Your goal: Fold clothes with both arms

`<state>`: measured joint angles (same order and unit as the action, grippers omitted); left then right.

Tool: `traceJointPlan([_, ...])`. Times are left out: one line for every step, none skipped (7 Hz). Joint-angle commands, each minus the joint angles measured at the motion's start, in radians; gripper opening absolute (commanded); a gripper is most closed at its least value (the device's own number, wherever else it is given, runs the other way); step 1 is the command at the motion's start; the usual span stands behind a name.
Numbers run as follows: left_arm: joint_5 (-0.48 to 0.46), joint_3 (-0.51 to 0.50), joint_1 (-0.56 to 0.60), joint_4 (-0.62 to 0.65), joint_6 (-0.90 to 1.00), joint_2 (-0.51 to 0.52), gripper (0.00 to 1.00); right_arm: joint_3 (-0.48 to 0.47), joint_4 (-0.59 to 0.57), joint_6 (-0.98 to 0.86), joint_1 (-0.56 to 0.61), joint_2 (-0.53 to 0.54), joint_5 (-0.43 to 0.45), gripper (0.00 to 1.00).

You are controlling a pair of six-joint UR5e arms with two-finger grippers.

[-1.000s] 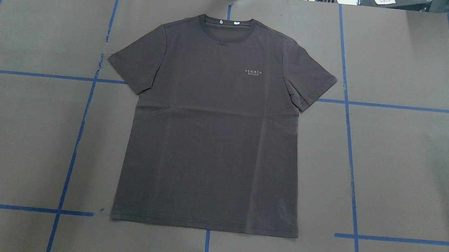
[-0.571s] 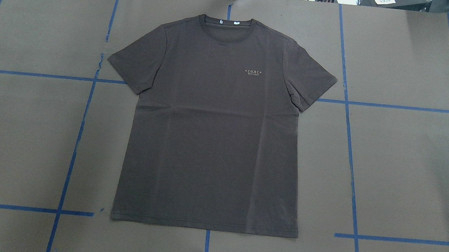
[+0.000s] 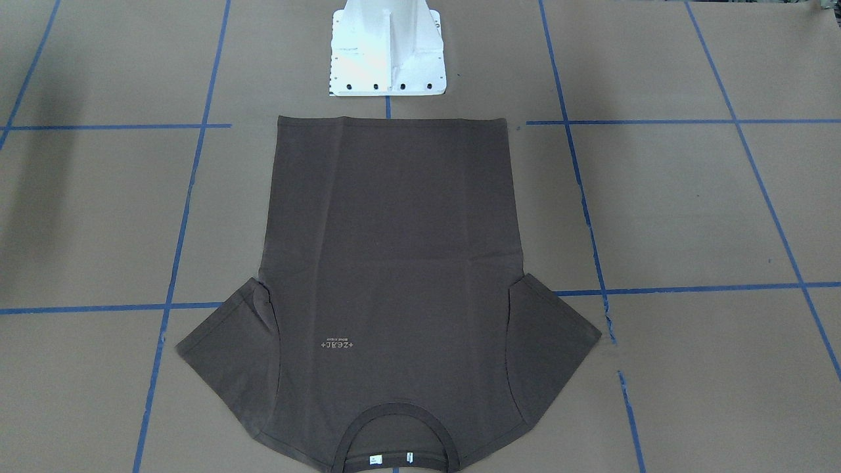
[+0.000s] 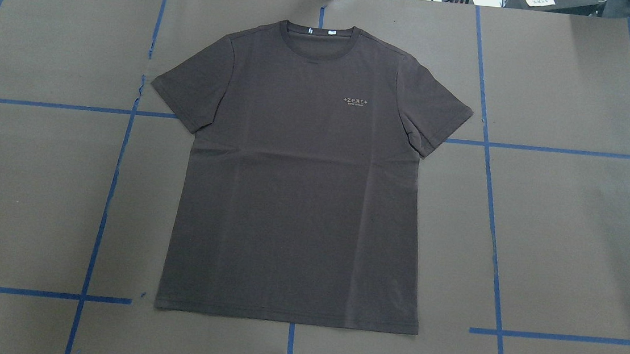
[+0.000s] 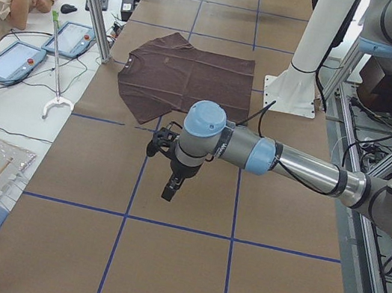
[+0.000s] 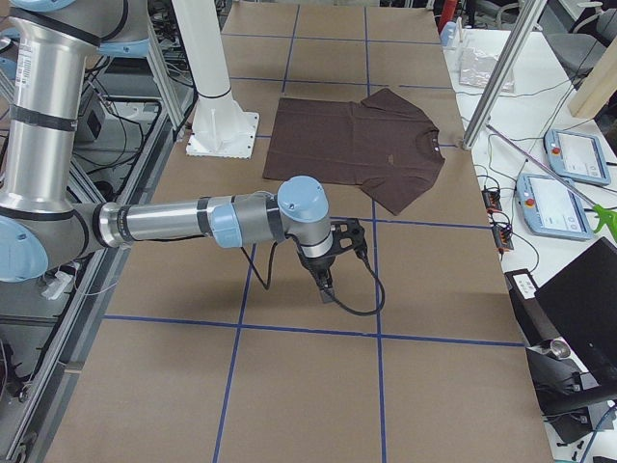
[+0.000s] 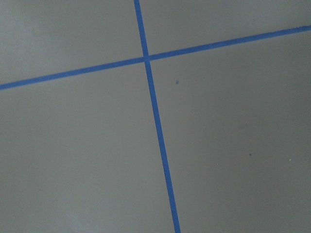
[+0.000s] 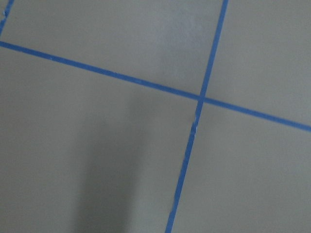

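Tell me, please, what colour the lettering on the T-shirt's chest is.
The lettering is pale beige, clearest in the overhead exterior view.

- T-shirt [image 4: 296,198] is looking dark brown, pale lettering [image 4: 356,101] sitting around its 1 o'clock
- table [image 4: 572,234] is rocking plain brown, blue tape grid [image 4: 579,151] running across
- pedestal [image 3: 386,52] is showing up white

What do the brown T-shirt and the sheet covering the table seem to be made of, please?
The T-shirt looks like soft knit cloth, probably cotton jersey, with a matte finish: it lies limp with faint creases, and its collar looks ribbed. The table covering is likely brown kraft paper or thin card, also matte: it is a flat, dull surface with blue tape stuck on it.
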<state>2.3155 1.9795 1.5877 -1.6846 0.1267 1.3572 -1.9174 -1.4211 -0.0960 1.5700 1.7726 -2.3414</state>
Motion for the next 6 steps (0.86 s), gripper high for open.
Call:
traceJointPlan([0.013, -0.081, 0.003, -0.288, 0.002, 0.029, 1.0, 0.118, 0.105, 0.007, -0.002, -0.109, -0.009, 1.0])
traceJointPlan([0.019, -0.115, 0.0, -0.337, -0.004, 0.064, 1.0, 0.133, 0.106, 0.006, -0.002, -0.128, -0.027, 1.0])
traceJointPlan([0.028, -0.175, 0.0, -0.336, -0.04, 0.123, 1.0, 0.115, 0.106, 0.01, -0.004, -0.165, -0.029, 1.0])
traceJointPlan([0.038, -0.18, 0.0, -0.345, -0.068, 0.125, 1.0, 0.119, 0.106, 0.22, -0.051, -0.236, -0.033, 1.0])
traceJointPlan([0.036, -0.18, 0.0, -0.345, -0.067, 0.125, 1.0, 0.117, 0.113, 0.451, -0.141, -0.313, -0.023, 1.0])
traceJointPlan([0.038, -0.177, 0.0, -0.346, -0.068, 0.125, 1.0, 0.127, 0.226, 0.649, -0.227, -0.347, 0.032, 1.0])
